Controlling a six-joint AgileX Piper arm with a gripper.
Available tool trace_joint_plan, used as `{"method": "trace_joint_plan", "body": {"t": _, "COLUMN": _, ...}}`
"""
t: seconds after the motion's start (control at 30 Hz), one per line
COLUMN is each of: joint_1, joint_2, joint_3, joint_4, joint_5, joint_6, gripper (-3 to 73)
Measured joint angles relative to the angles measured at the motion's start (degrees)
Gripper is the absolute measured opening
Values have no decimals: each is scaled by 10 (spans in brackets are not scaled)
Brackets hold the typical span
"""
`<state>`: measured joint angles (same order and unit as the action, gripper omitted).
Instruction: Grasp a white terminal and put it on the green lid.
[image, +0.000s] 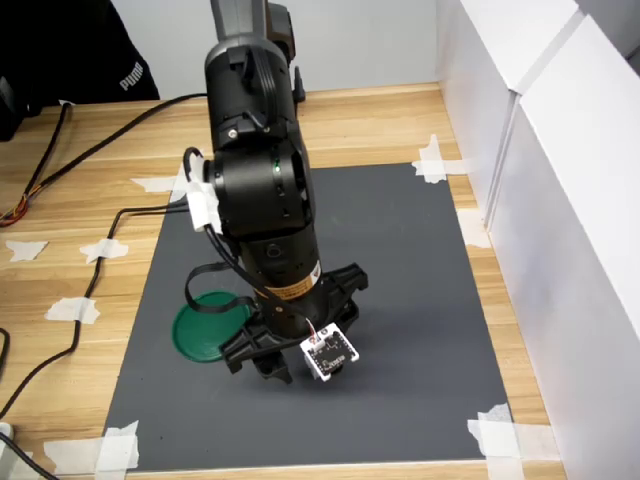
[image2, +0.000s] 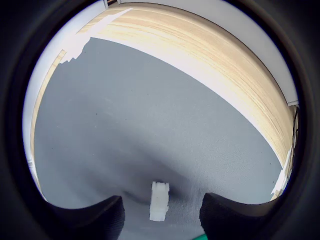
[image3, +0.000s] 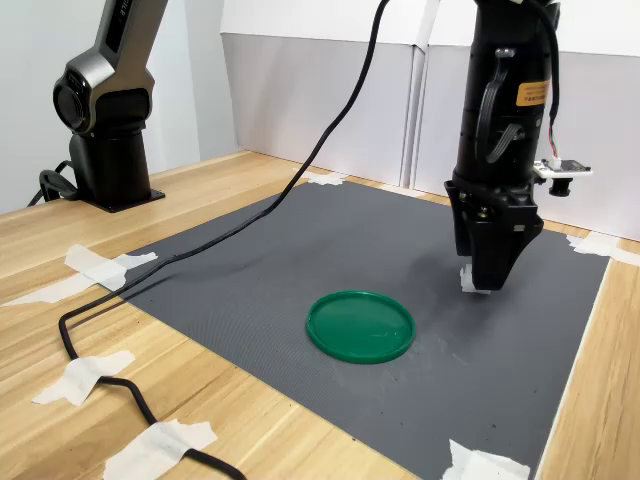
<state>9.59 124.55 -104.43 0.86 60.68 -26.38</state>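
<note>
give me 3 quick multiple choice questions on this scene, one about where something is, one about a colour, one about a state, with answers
1. Where is the white terminal?
A. on the green lid
B. between the gripper's fingers
C. on the bare wood

2. What colour is the mat under the lid?
A. dark grey
B. blue
C. white

3. What is the state of the green lid?
A. lying flat with nothing on it
B. flat with a terminal on it
C. standing on its edge

Answers:
1 B, the wrist view shows the terminal in the gap between the two fingers of the gripper.
2 A, both exterior views show a dark grey mat taped to the wooden table.
3 A, the second exterior view shows the lid flat on the mat and bare.
</note>
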Motion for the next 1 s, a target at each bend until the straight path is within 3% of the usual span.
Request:
{"method": "trace_joint_plan", "body": {"t": 0.53, "joint_1": 0, "joint_2": 19, "joint_3": 0, "joint_4": -4, "joint_5": -15, "joint_6": -5, "gripper": 627}}
{"method": "trace_joint_plan", "body": {"t": 0.63, "joint_1": 0, "joint_2": 21, "joint_3": 0, "joint_4": -4, "joint_5": -16, "joint_6": -5, "gripper": 597}}
{"method": "trace_joint_plan", "body": {"t": 0.83, "joint_1": 0, "joint_2": 23, "joint_3": 0, "joint_4": -4, "joint_5": -13, "joint_6": -5, "gripper": 402}}
{"method": "trace_joint_plan", "body": {"t": 1.0, "joint_1": 8, "joint_2": 23, "joint_3": 0, "joint_4": -9, "joint_5": -7, "joint_6": -6, "gripper": 124}}
